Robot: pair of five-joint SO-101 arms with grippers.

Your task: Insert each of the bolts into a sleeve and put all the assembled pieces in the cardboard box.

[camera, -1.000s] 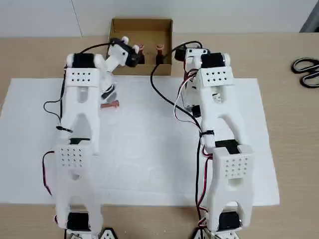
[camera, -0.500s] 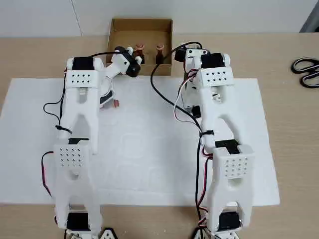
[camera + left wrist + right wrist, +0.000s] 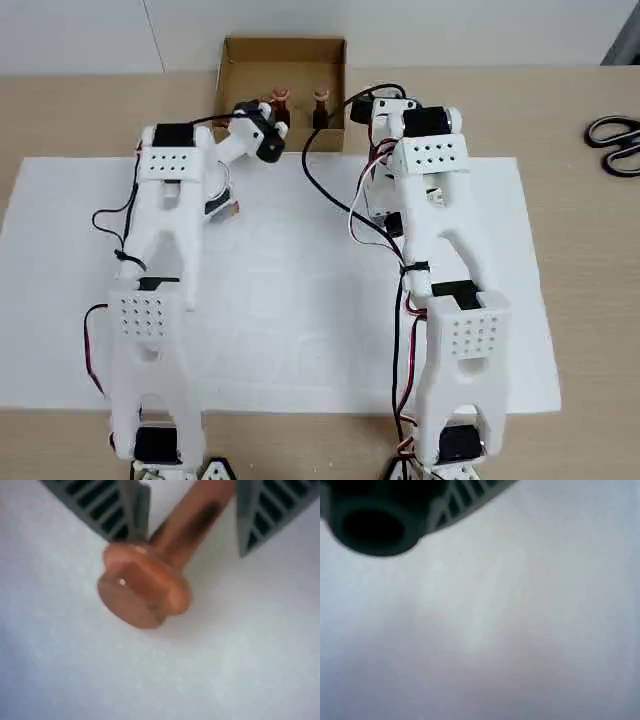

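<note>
Just now the change is all on the left arm: over the past second its wrist has swung round and dropped. The left pincer (image 3: 222,200) has come down over the copper bolt (image 3: 231,208), which a second ago lay in plain sight beside it. The bolt lies flat on the white sheet (image 3: 300,330), a little short of the cardboard box (image 3: 285,42), off that box's left front corner. In the left wrist view the pincer is released and straddles the shank. One finger is close against the bolt (image 3: 145,590) just behind its head, and the other stands clear of it. So the bolt is framed but, as I judge it, not yet gripped.

The right arm has kept still, its right pincer (image 3: 388,212) low over the sheet off the box's right front corner. A black sleeve (image 3: 372,527) sits at its tip, but whether it is clenched on it I cannot tell.

Two assembled pieces (image 3: 281,98) already stand upright inside the box, against its front wall. This bolt looks like the next one to be mated. Closing on the shank seems the step in hand.
</note>
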